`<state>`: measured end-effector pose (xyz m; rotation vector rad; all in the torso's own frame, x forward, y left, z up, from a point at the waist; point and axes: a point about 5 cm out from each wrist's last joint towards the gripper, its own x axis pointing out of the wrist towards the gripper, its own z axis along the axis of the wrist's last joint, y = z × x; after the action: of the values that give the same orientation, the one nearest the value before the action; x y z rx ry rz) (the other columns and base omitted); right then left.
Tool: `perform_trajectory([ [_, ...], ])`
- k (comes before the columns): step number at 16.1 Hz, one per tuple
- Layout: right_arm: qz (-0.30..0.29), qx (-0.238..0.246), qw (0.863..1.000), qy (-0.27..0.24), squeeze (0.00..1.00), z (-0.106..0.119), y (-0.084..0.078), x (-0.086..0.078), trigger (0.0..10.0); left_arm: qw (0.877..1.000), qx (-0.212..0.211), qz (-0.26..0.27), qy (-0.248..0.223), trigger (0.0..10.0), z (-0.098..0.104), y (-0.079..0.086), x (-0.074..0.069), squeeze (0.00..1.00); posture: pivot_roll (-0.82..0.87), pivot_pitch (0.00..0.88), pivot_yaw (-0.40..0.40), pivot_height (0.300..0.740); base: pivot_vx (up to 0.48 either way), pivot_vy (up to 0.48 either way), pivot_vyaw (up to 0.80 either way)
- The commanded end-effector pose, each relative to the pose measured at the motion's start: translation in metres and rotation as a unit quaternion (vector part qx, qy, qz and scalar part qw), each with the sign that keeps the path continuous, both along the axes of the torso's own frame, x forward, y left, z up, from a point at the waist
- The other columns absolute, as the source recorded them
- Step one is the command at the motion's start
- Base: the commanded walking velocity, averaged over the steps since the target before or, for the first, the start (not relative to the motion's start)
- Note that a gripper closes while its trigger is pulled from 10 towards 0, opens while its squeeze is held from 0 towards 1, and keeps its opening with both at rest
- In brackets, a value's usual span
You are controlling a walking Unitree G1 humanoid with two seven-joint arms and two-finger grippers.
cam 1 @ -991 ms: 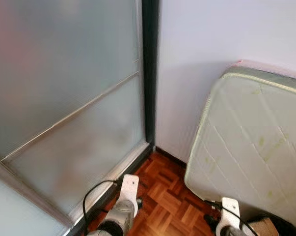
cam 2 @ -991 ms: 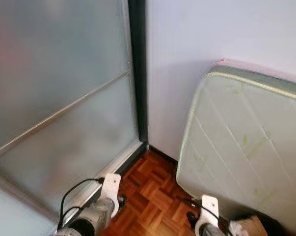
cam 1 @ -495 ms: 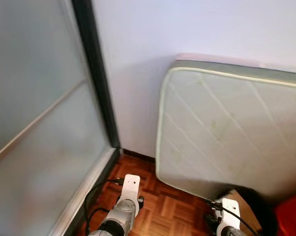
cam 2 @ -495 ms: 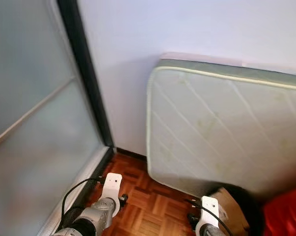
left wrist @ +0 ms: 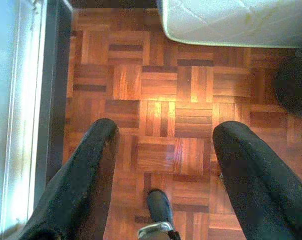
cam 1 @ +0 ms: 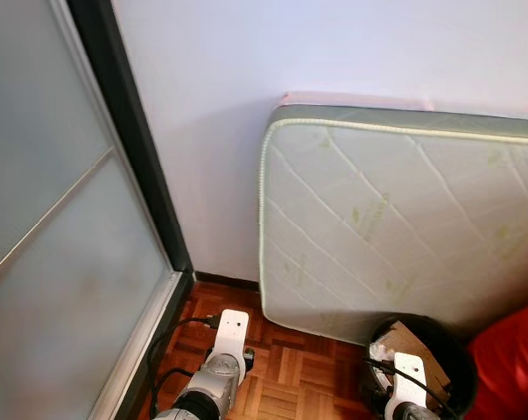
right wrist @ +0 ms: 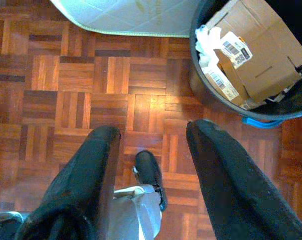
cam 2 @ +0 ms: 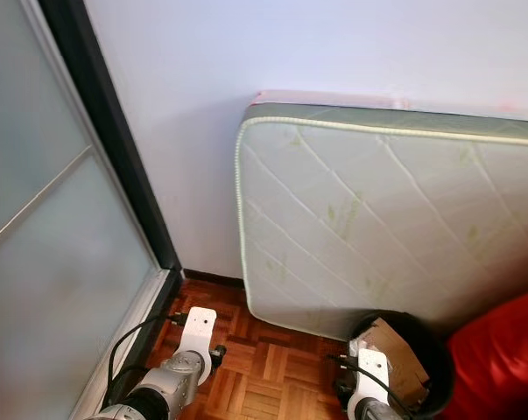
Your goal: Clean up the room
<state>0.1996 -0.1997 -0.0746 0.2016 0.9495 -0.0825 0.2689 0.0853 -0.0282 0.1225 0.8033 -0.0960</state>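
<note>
stage: early, nothing carried | left gripper (left wrist: 163, 145) jaws released | right gripper (right wrist: 153, 145) jaws released | bin (right wrist: 201, 80) already holds cardboard (right wrist: 261, 55) | mattress (cam 1: 404, 227) leans on wall

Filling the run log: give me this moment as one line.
phase: facing corner | left gripper: open, empty, above parquet floor | right gripper: open, empty | black bin holding cardboard near right gripper | mattress leaning on wall

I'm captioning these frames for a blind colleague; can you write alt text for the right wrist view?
The right gripper hangs open over a parquet floor, its two black fingers spread with nothing between them. Just beyond stands a black bin stuffed with flattened cardboard and white paper scraps, beside the lower edge of a quilted mattress.
</note>
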Motion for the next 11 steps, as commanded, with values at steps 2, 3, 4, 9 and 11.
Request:
perform_trajectory([
  [2, 0.004, 0.001, 1.0, 0.005, 0.0, -0.0006, 0.0008, -0.0008, 10.0, 1.0, 0.0, -0.002, 0.005, 10.0, 0.0001, -0.0005, 0.0003, 0.0, 0.08, 0.0, 0.009, 0.74, 0.0, -0.182, -0.8],
  [3, 0.004, 0.001, 1.0, 0.005, 0.0, -0.0006, 0.0008, -0.0007, 10.0, 1.0, -0.003, 0.001, 0.005, 10.0, -0.0001, -0.0005, 0.0001, 0.0, 0.08, 0.0, 0.009, 0.74, 0.0, 0.0, -0.8],
  [4, 0.004, 0.001, 1.0, 0.005, 0.0, -0.0006, 0.0009, -0.0007, 10.0, 1.0, -0.003, 0.001, 0.006, 10.0, 0.0, -0.0004, 0.0001, 0.0, 0.08, 0.0, 0.009, 0.74, 0.0, 0.0, -0.8],
  [9, 0.005, 0.0, 1.0, 0.005, 0.0, -0.0006, 0.0015, -0.0005, 10.0, 1.0, -0.001, -0.004, 0.008, 10.0, 0.0, 0.0005, 0.0005, 0.0, 0.08, 0.0, 0.013, 0.74, 0.0, 0.0, -0.8],
  [11, 0.004, -0.001, 1.0, 0.005, 0.0, -0.0007, 0.0014, -0.0006, 10.0, 1.0, -0.001, -0.004, 0.008, 10.0, -0.0001, 0.0006, 0.0004, 0.0, 0.08, 0.0, 0.014, 0.74, 0.0, 0.0, -0.8],
])
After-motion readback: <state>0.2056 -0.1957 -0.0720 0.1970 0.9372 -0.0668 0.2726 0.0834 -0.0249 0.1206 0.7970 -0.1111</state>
